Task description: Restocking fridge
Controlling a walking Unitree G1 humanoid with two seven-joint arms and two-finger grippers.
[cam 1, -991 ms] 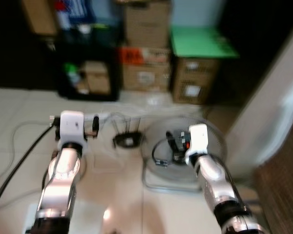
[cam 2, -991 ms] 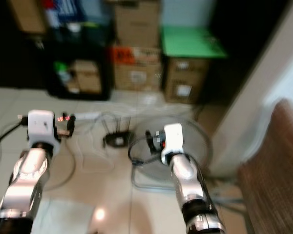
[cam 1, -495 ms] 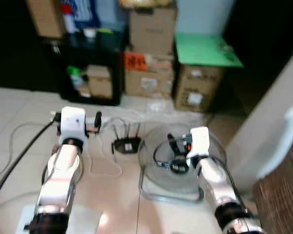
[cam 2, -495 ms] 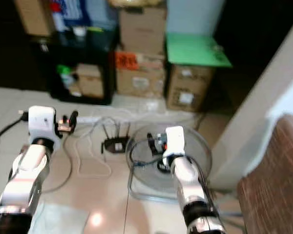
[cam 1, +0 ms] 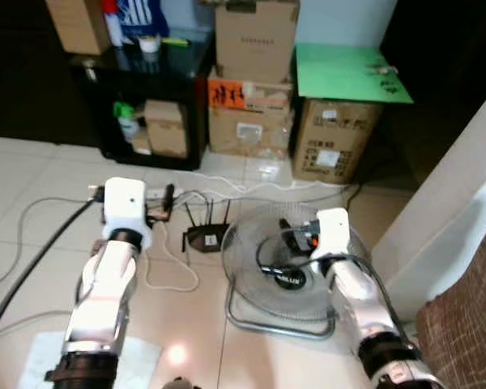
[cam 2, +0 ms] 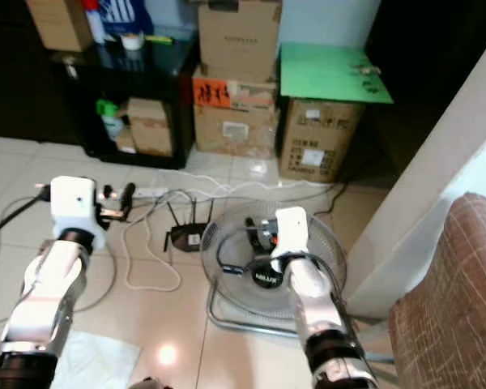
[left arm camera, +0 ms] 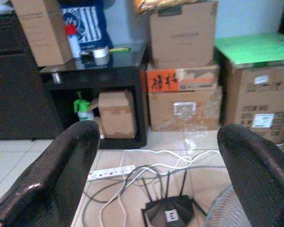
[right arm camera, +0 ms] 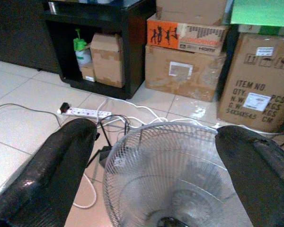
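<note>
Facing a tiled floor (cam 1: 32,170) w/ no fridge or stock item identifiable among what's visible, so the task's thing can't be placed. Near: left gripper (left arm camera: 156,175) held out at mid-height, fingers wide apart, nothing between; right gripper (right arm camera: 151,175) likewise spread & empty, hovering above the floor fan (cam 1: 287,271). Fan lies tilted back on its wire stand, grille up, on the tiles just beside a white wall edge (cam 1: 437,203); brown woven seat corner (cam 2: 454,300) at the right. Mid: black router (cam 1: 204,237) w/ antennas up, next to the fan's left side; white power strip (right arm camera: 83,113) & loose cables (cam 1: 158,259) across the tiles. Far: black shelf unit (cam 1: 146,105) along the back wall, green spray bottle (left arm camera: 84,105) & small carton (left arm camera: 116,113) in its lower bay, tape roll (left arm camera: 101,53) on top; stacked cardboard boxes (cam 1: 251,81) beside it, then a box w/ green sheet (cam 1: 348,73) on top. Step, as judged: transit/searching, both grippers free. Next move calls for locating the fridge & goods, steering clear of fan & cables.
</note>
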